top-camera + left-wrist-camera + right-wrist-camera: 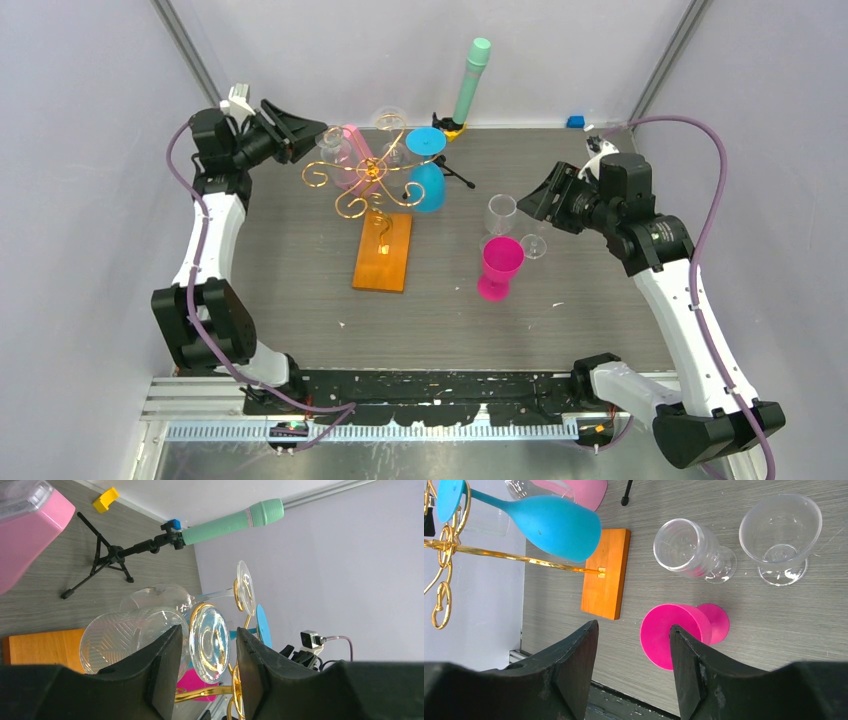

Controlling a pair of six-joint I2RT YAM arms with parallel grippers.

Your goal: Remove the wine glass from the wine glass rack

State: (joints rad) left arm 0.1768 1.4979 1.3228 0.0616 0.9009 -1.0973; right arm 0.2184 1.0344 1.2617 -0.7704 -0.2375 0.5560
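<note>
The wine glass rack (368, 180) is gold wire with scroll arms on an orange-brown base (384, 252). Clear and blue (428, 172) glasses hang on it. My left gripper (303, 130) is open at the rack's left arm. In the left wrist view (205, 665) the round foot of a clear wine glass (210, 642) stands between the open jaws, its ribbed bowl (120, 637) to the left, with gold wire (210, 692) below. I see no contact. My right gripper (535, 200) is open and empty, and it is above the table in the right wrist view (634, 665).
A magenta glass (500, 265) and two clear glasses (502, 212) (534, 245) stand on the table by the right gripper. A black tripod with a mint-green cylinder (470, 80) stands at the back. Another clear glass (245, 587) hangs beyond the near one.
</note>
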